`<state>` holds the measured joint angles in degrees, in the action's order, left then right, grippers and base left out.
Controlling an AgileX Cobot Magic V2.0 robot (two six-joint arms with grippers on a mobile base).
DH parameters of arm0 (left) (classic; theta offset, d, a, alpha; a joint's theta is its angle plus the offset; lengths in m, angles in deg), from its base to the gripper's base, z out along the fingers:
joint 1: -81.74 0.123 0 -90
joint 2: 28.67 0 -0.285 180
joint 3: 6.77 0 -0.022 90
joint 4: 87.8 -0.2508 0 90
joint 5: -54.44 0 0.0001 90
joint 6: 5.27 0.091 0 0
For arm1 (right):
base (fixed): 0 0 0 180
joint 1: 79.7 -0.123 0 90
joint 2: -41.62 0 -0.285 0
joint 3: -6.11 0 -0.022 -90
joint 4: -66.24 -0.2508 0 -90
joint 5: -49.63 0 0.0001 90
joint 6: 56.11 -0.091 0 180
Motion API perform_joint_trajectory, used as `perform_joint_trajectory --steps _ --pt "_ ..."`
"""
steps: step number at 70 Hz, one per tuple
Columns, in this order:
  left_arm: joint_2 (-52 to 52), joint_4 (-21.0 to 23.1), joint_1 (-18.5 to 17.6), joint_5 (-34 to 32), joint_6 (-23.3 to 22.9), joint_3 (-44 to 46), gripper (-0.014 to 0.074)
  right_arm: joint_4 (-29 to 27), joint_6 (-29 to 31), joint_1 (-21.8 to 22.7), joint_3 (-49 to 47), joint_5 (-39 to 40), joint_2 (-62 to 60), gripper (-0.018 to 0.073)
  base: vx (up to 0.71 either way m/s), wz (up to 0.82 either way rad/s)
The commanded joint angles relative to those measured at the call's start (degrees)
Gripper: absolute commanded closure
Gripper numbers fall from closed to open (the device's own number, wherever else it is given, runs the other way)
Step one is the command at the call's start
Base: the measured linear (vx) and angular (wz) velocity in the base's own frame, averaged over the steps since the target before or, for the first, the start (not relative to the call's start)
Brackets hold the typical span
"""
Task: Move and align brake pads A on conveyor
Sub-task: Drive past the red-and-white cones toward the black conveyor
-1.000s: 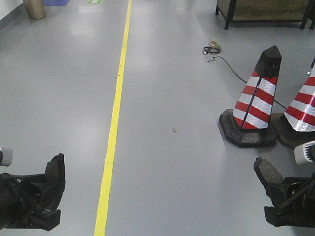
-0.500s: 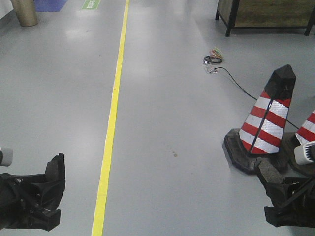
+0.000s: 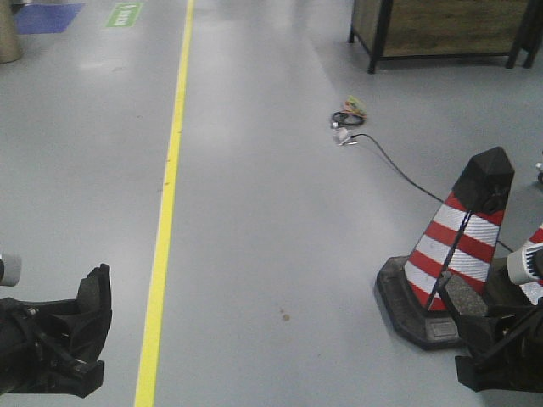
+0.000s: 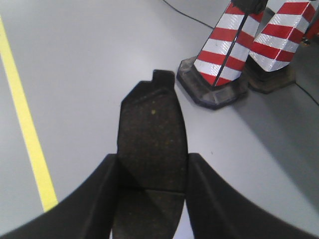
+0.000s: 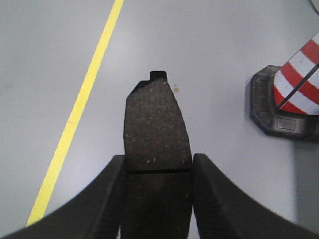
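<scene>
Each arm carries one of the brake pads A over the grey floor. In the left wrist view a dark grey pad (image 4: 152, 124) with a groove across it stands between the fingers of my left gripper (image 4: 152, 158), which is shut on it. My right gripper (image 5: 158, 159) is shut on a second pad (image 5: 157, 117) in the same way. From the front view, the left gripper (image 3: 85, 326) sits at the bottom left and the right gripper (image 3: 479, 335) at the bottom right, each with its pad edge-on. The conveyor is out of view.
A yellow line (image 3: 165, 203) runs along the grey floor left of centre. A red-and-white cone (image 3: 462, 246) stands just ahead of the right gripper, with another (image 3: 533, 259) at the right edge. A black cable (image 3: 382, 153) trails toward a wooden cabinet on a black frame (image 3: 441, 25).
The whole floor scene has slid down and left in the front view: the cone is nearer the right gripper and the yellow line has shifted left. Both grippers keep their pads and their places in the frame.
</scene>
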<state>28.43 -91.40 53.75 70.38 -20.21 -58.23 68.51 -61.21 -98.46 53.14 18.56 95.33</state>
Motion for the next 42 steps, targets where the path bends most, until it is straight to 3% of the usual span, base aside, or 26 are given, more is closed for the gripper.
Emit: perform_joint_trajectory --steps 1,42 --pt "-0.54 0.05 -0.23 -5.06 -0.21 1.69 0.0496 0.30 0.46 0.10 -1.78 4.21 -0.41 0.0522 0.43 -0.31" --pt "-0.54 0.05 -0.23 -5.06 -0.21 1.69 0.0496 0.30 0.46 0.10 -1.78 4.22 -0.41 0.0522 0.36 -0.53"
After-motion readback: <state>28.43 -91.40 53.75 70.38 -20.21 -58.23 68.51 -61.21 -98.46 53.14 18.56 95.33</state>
